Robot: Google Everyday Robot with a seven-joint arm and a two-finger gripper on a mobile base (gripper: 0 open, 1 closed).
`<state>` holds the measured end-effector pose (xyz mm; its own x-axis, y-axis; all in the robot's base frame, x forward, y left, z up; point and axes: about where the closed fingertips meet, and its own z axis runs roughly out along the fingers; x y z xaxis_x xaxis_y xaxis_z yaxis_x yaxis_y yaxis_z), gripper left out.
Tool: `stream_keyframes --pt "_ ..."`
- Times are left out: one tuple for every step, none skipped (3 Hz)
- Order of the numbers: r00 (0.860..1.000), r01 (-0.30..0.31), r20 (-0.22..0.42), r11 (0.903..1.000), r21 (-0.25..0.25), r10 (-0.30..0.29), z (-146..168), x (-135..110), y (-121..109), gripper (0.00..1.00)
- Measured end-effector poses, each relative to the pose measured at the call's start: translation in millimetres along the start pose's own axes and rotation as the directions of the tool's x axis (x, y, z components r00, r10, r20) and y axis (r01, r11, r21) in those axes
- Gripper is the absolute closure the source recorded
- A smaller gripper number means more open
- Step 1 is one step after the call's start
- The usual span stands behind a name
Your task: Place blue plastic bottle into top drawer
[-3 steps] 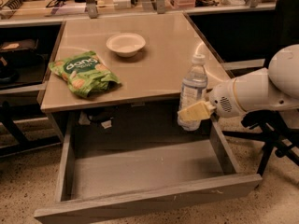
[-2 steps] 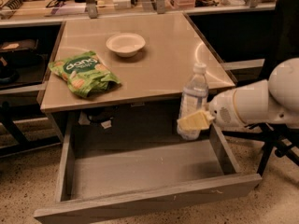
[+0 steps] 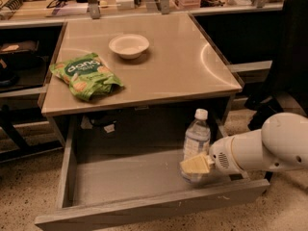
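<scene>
The blue plastic bottle [image 3: 196, 141] is a small clear bottle with a white cap, upright inside the open top drawer [image 3: 125, 177] near its right side. My gripper [image 3: 196, 166] comes in from the right on a white arm and is shut on the bottle's lower body, a yellowish finger pad showing in front of it. The bottle's base is low in the drawer; whether it touches the floor is hidden by the pad. The drawer is pulled far out below the tabletop.
On the tabletop [image 3: 183, 66] lie a green snack bag [image 3: 85, 75] at the left and a white bowl [image 3: 128, 45] near the back. Shelving with clutter runs behind. A dark chair or person [image 3: 288, 52] stands at the right.
The arm has lowered the bottle from tabletop height at the table's right edge down into the drawer. The grip on it has stayed shut.
</scene>
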<state>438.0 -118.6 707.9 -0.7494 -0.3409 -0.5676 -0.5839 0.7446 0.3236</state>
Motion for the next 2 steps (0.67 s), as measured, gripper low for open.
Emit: stream_keyframes --pt "1.000 0.016 -0.005 0.9999 0.000 -0.016 -1.3 -1.8 1.4 1.00" --pt "0.999 0.039 0.003 0.9988 0.030 -0.039 3.9 -17.1 -6.7 1.00"
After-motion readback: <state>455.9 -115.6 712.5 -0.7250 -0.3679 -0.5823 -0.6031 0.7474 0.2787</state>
